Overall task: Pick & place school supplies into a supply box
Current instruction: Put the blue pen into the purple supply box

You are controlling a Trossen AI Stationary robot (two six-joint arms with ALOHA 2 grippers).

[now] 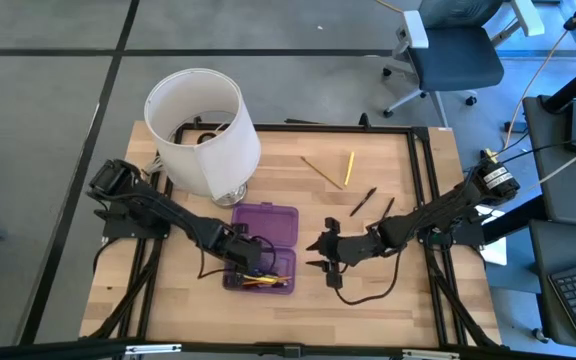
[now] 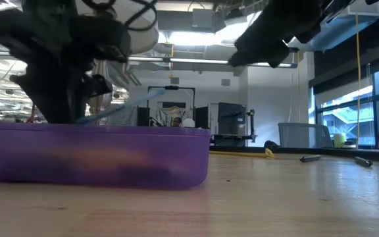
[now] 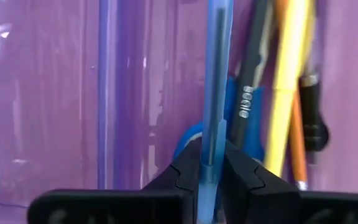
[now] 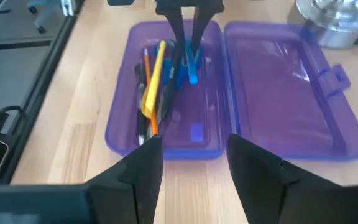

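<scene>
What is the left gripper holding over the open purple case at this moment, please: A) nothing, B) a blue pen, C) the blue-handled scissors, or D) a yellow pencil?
B: in the left wrist view the left gripper is shut on a blue pen above the purple case, with the yellow pencil already lying inside.

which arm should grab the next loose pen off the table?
Right, likely. The right gripper is open and empty, nearer the dark pens. The left gripper is shut on the blue pen over the supply box.
</scene>
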